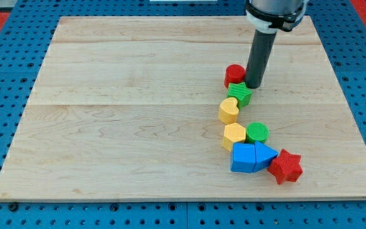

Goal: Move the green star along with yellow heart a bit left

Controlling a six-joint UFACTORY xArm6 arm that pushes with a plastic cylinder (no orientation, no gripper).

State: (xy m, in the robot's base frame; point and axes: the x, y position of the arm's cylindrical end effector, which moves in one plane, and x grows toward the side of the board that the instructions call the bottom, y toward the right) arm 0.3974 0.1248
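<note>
The green star (240, 93) lies right of the board's middle, with the yellow heart (228, 110) just below and left of it, touching or nearly so. My tip (254, 86) stands at the star's upper right edge, right beside it. A red round block (235, 75) sits just above the star, left of the rod.
Below the heart lie a yellow hexagon (233, 135), a green round block (257, 132), a blue cube (242, 158), a blue triangular block (264, 156) and a red star (286, 166). The wooden board (119, 127) rests on a blue pegboard.
</note>
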